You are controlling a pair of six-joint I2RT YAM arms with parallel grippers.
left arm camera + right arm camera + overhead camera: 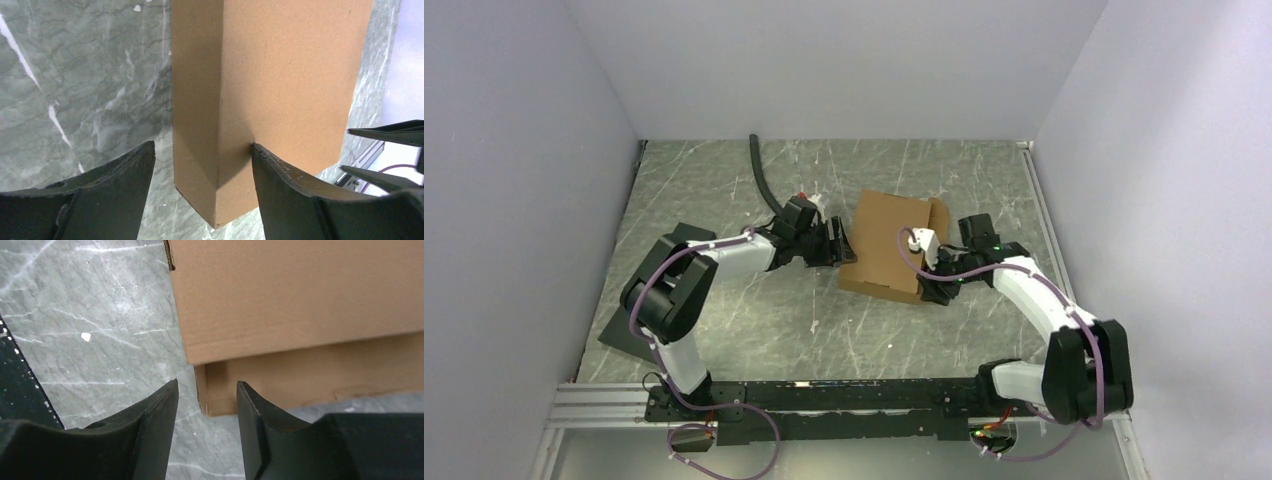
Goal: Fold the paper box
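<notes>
From above, the paper box [886, 240] lies as a brown slab in the middle of the marbled table [824, 330], slightly turned, with an arm reaching in from each side. The left gripper [839, 243] sits at the box's left edge and the right gripper [934, 288] at its near right corner. At this height I cannot tell how either pair of jaws stands.

The wrist cameras settle that. On the left wrist, the left gripper [202, 146] has its jaws spread wide around a vertical corner of the box [290, 75]. One finger [280, 185] touches the broad cardboard face. The other finger [120, 180] stands clear of the narrow side, with bare table showing between them.

On the right wrist, the right gripper [207, 383] is also parted. The corner of the box's lower layer sits in the gap, and neither finger presses on it. This view also shows two layers of cardboard [300, 295], an upper panel overhanging a lower one, which the overhead camera hides.

Only the top view takes in the surroundings. A black hose [759, 175] trails from the far edge, and a dark flat sheet [629, 330] lies under the left arm's elbow.
</notes>
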